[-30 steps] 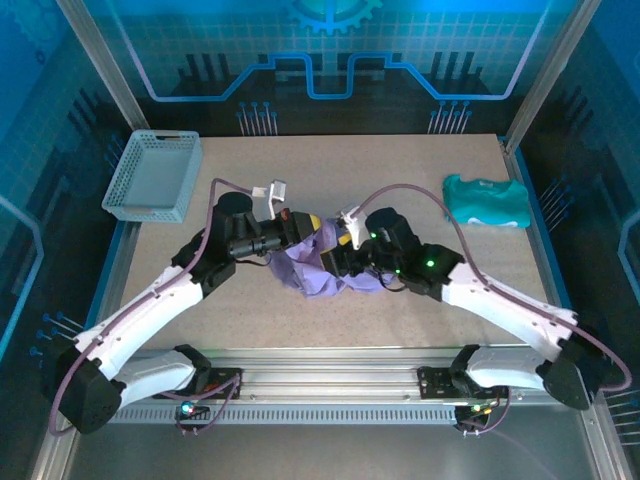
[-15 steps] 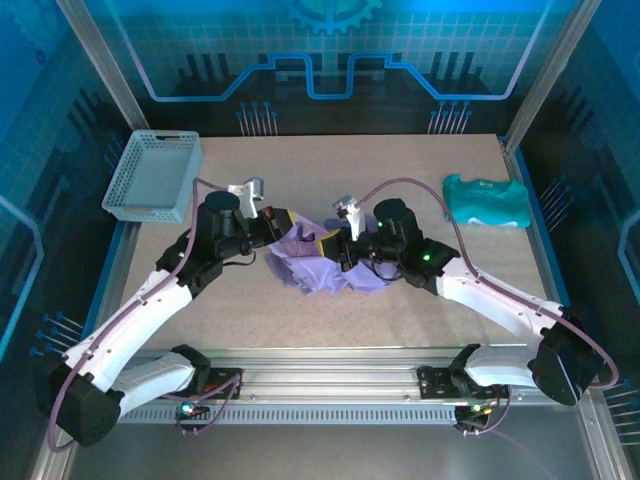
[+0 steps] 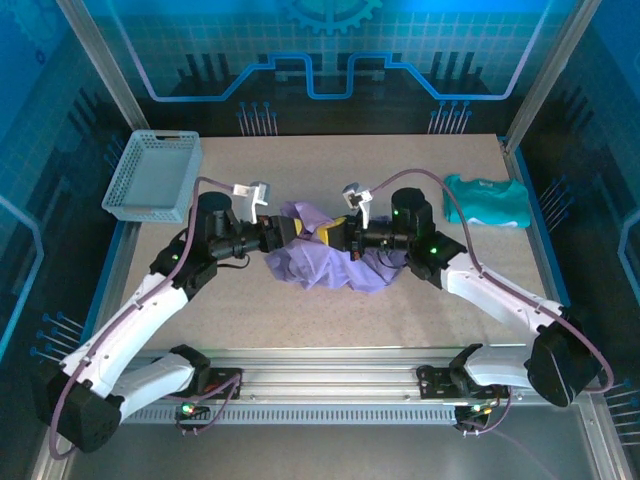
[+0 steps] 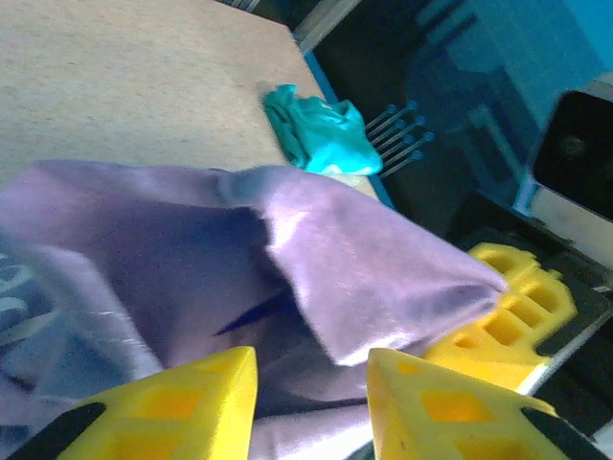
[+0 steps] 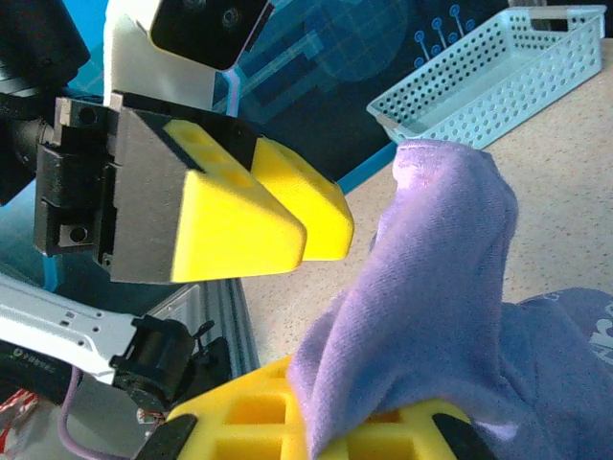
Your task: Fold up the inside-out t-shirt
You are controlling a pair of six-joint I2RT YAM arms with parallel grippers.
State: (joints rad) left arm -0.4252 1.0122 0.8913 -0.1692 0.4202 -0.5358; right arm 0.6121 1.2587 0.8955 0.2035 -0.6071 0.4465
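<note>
The inside-out t-shirt (image 3: 330, 268) lies crumpled in a lavender heap at the table's middle. My left gripper (image 3: 289, 232) reaches in from the left and my right gripper (image 3: 336, 233) from the right, tip to tip over the heap's back edge. In the right wrist view my right gripper (image 5: 335, 414) is shut on a raised fold of the t-shirt (image 5: 431, 287). The left gripper's yellow fingers (image 5: 259, 216) hover opposite, apart from the cloth. In the left wrist view my left gripper (image 4: 311, 362) stands open, with the t-shirt (image 4: 364, 268) behind the gap and its tip pinched by the right gripper's finger (image 4: 508, 321).
A grey mesh basket (image 3: 152, 176) stands at the back left corner. A folded teal garment (image 3: 487, 201) lies at the back right near the table edge. Bare tabletop (image 3: 300, 330) runs between the heap and the arm bases.
The right gripper has shut on a fold of the shirt. The left gripper's jaws have parted and let the cloth go. The right wrist moved slightly toward the back.
</note>
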